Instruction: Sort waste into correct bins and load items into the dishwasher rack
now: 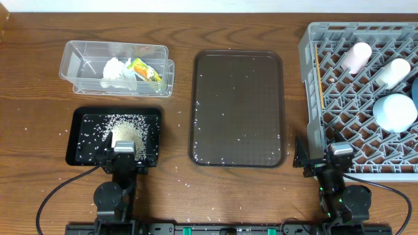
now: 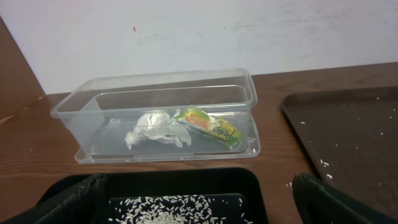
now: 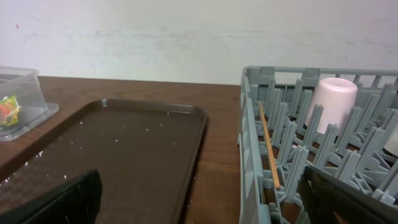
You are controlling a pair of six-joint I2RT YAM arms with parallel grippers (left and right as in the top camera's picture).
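Left claw (image 1: 123,146) and right claw (image 1: 339,154) splayed

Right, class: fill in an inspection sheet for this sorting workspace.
Surface: brown wooden table, stray rice grains scattered.
Job's things: crumpled white paper napkin and yellow-green wrapper in clear plastic tub; white rice heap in shallow black plastic tray; small pink cup, small white cup, light blue bowl, dark blue plate and wooden chopsticks in grey plastic dishwasher rack.
Clutter: dark brown serving tray, a few grains on it.
Fingers: left fingers open above the black tray; right fingers open at the rack's near corner.
Cables: black cable beside each arm base.
Surroundings: white wall behind.
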